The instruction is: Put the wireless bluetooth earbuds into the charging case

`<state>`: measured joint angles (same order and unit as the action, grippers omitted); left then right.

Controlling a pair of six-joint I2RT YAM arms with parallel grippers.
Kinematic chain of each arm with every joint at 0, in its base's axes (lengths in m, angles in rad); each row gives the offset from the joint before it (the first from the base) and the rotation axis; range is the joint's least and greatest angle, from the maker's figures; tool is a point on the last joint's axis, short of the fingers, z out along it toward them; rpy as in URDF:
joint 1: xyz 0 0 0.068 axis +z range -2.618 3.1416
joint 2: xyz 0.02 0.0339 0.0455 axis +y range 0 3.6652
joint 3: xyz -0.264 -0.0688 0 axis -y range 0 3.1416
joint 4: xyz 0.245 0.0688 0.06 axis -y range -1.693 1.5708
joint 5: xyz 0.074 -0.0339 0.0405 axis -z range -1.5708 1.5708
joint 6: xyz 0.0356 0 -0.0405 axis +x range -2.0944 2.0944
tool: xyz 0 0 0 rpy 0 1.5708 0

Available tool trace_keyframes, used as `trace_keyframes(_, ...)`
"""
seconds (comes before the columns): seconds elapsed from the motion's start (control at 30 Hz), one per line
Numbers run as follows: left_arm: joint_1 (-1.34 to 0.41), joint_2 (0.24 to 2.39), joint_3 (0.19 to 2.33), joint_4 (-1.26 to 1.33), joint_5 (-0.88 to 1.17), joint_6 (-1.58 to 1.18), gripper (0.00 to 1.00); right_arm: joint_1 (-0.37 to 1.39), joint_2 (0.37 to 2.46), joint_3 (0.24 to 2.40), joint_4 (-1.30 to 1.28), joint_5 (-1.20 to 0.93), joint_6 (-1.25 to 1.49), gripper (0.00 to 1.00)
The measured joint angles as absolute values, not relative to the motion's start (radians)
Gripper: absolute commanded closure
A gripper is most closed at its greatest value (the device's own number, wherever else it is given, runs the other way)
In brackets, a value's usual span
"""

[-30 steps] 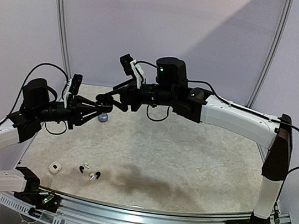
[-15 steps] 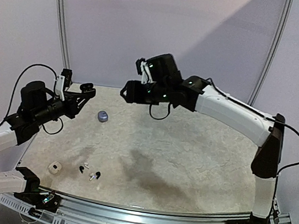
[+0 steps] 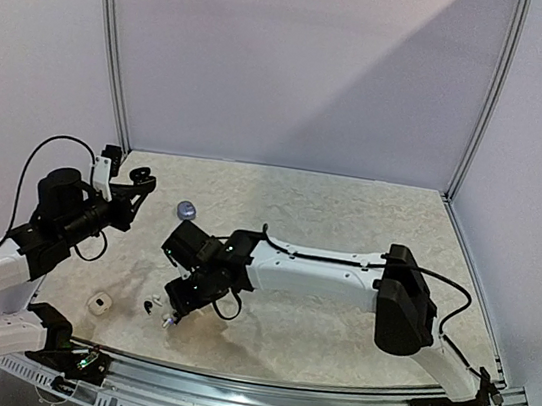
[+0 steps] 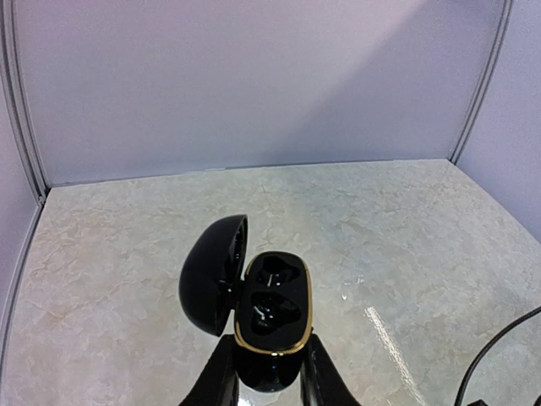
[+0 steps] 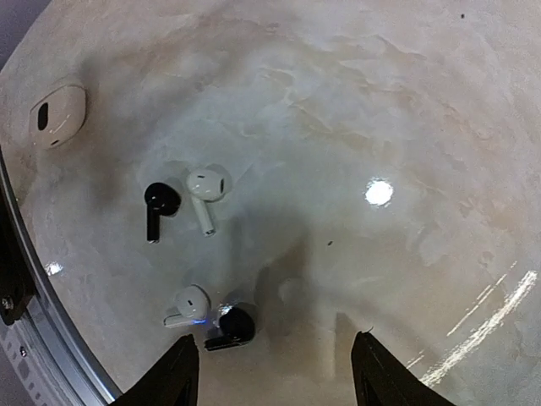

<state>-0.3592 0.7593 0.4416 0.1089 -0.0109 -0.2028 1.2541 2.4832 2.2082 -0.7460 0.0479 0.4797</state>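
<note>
Right gripper point(image 5: 275, 376) hangs wide open above the little black stemmed earbud point(image 5: 230, 328); I'd centre on it, dodging the white earbud point(image 5: 190, 303) alongside.

Bright, even light; glare spots on the glossy table point(image 5: 378, 192); focus sharp.

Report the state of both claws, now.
Left claw: shut on the open glossy black gold-rimmed charging case.
Right claw: open, holding nothing, above the small black and white stemmed earbuds.
</note>
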Motion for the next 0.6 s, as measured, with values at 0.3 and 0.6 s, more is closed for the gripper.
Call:
trace_keyframes(0.3, -0.36, 0.735, 0.441, 0.123, -0.009, -0.186, 1.0, 1.275, 2.518, 2.22, -0.71, 0.043, 0.415, 0.53)
trace_keyframes(0.6, -0.36, 0.731, 0.435, 0.13, -0.009, -0.183, 1.0, 1.276, 2.557, 2.22, -0.694, 0.042, 0.369, 0.65)
